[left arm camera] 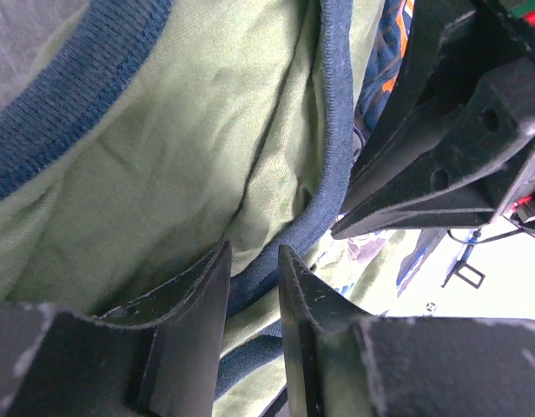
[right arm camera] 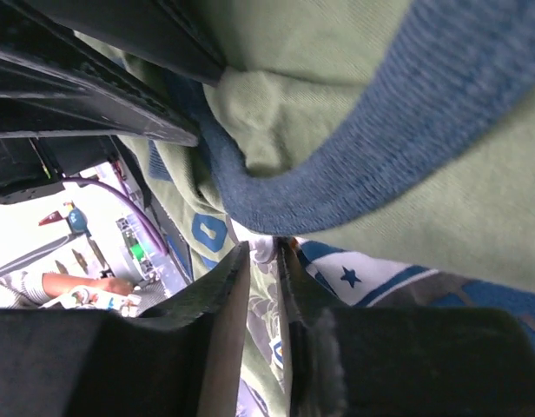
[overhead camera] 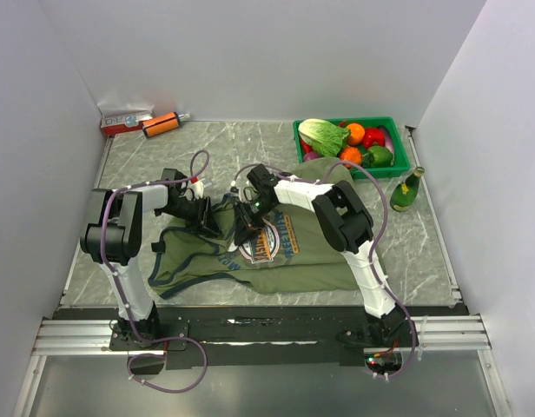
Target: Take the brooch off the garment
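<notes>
The olive-green garment (overhead camera: 311, 261) lies bunched on the table, its round chest print (overhead camera: 266, 243) facing up. My left gripper (overhead camera: 201, 217) is partly open over the navy collar (left arm camera: 259, 278), with green cloth (left arm camera: 163, 165) bunched above it in the left wrist view. My right gripper (overhead camera: 246, 224) is just right of it, over the collar. In the right wrist view its jaws (right arm camera: 264, 248) are closed on the brooch (right arm camera: 262, 250), a tiny whitish disc just under the navy collar edge (right arm camera: 354, 165). The brooch is hidden in the top view.
A green crate (overhead camera: 398, 165) of vegetables and fruit stands at the back right, with a green bottle (overhead camera: 406, 189) beside it. A red-and-white box (overhead camera: 124, 122) and an orange tool (overhead camera: 161, 124) lie at the back left. White walls enclose the table.
</notes>
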